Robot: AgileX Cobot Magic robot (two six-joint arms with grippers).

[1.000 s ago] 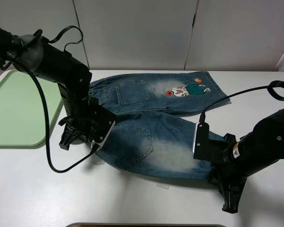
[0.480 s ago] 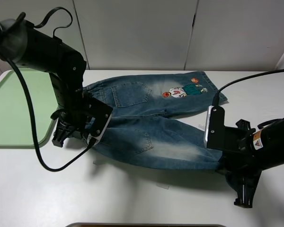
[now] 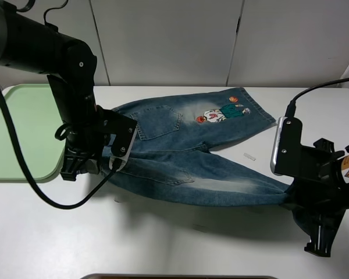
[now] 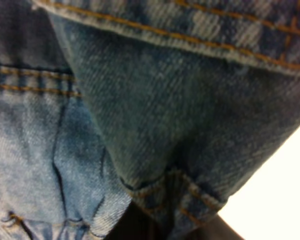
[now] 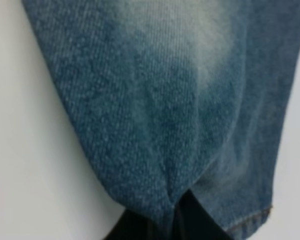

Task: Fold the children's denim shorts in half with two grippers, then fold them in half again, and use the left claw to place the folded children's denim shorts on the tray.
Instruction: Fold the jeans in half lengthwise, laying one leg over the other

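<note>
**Beside the tray: shorts gripped at waist and leg end**

Beside the tray (image 3: 23, 116), on the white bench (image 3: 163, 244), the children's denim shorts (image 3: 186, 151) lay spread lengthwise, waist end nearest the tray and leg ends farthest from it. The leg farther from the camera rested flat, with its cartoon print (image 3: 224, 111) facing up at the end away from the tray. The nearer leg was raised off the bench and drawn taut between the two arms, casting a shadow beneath.

The left arm (image 3: 75, 75) stood at the tray's edge, over the waist end. In its wrist view the left fingers (image 4: 125, 230) were closed tight on a bunched fold of denim at an orange-stitched seam, with the gathered waistband alongside.

The right arm (image 3: 320, 174) stood well apart from the tray, at the far end of the nearer leg. In its wrist view the right fingers (image 5: 195, 220) were likewise pinched shut on the faded fabric, close to the hem stitching, and the cloth fanned out from the grip.

A small white scrap (image 3: 248, 156) lay on the bench between the two legs, on the side away from the tray.
</note>
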